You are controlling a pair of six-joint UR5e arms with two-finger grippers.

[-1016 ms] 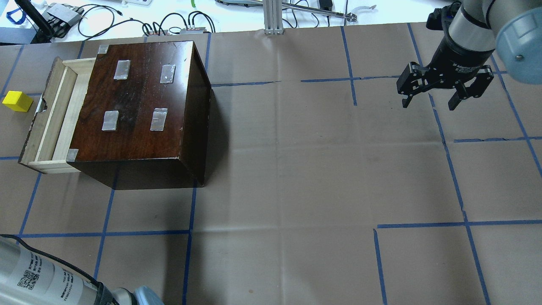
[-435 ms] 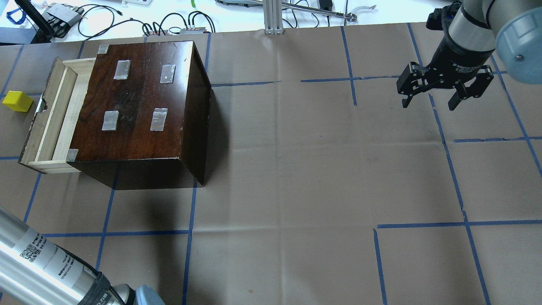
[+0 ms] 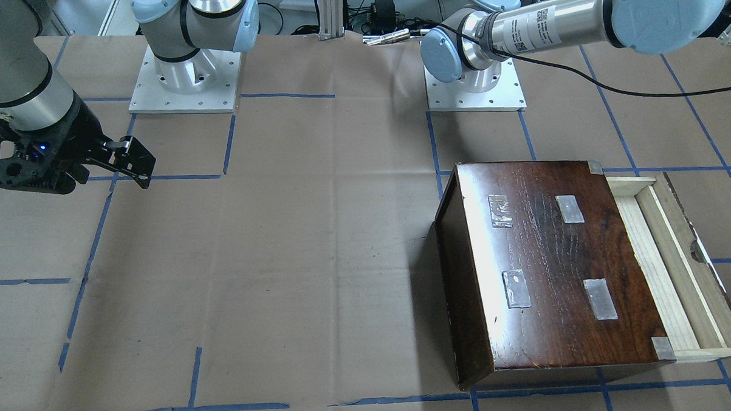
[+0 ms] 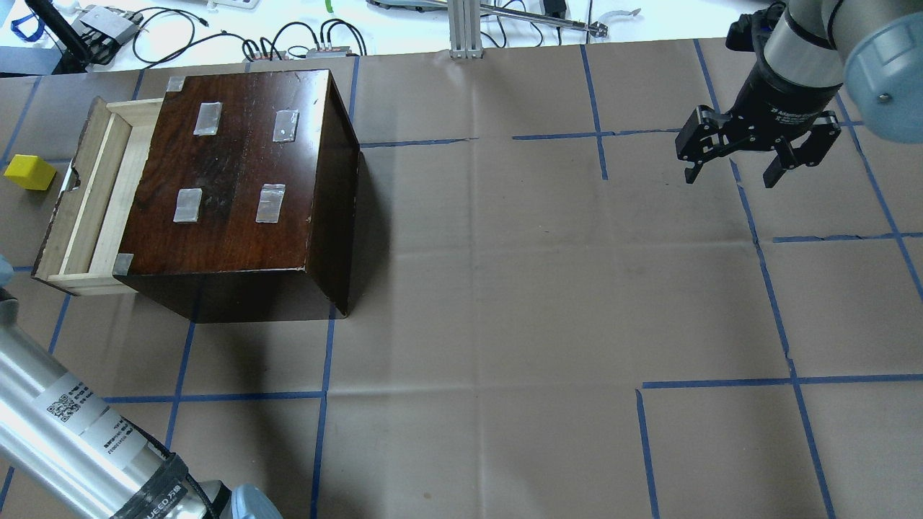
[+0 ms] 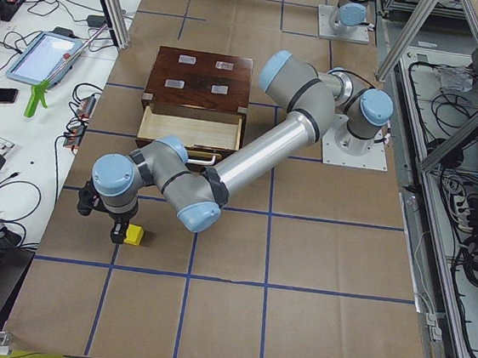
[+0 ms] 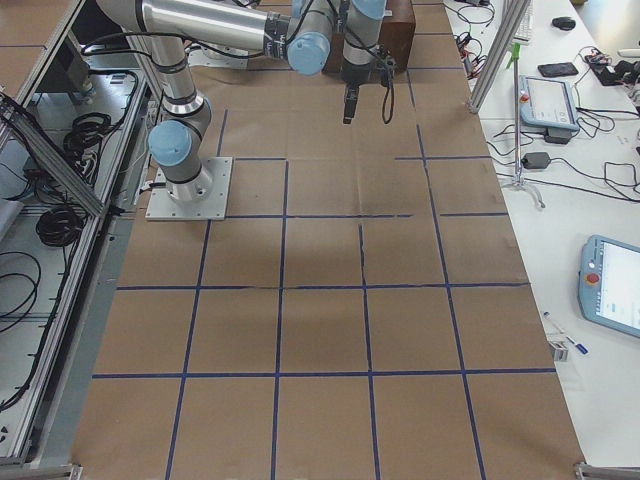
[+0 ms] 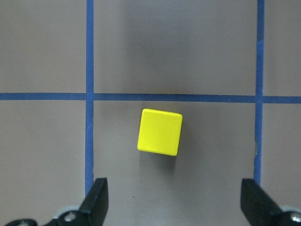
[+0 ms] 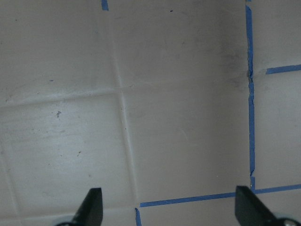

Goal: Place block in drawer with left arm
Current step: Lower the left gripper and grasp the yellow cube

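The yellow block (image 4: 29,173) sits on the brown paper just beyond the drawer's dark front panel; it also shows in the exterior left view (image 5: 134,235). The drawer (image 4: 86,198) stands pulled out of the dark-brown box (image 4: 238,173) and looks empty. My left gripper (image 7: 176,207) is open and empty, hanging above the table. In its wrist view the block (image 7: 160,132) lies just ahead of the fingertips, between their lines. In the exterior left view the left gripper (image 5: 102,216) is beside the block. My right gripper (image 4: 732,173) is open and empty, far right.
The box carries grey tape patches (image 4: 270,203) on its top. The left arm's forearm (image 4: 65,425) crosses the near left corner. Cables and tools (image 4: 166,32) lie past the table's far edge. Blue tape lines grid the paper.
The left arm's forearm has swung up in the overhead view. The block, the drawer and the right arm have not moved.
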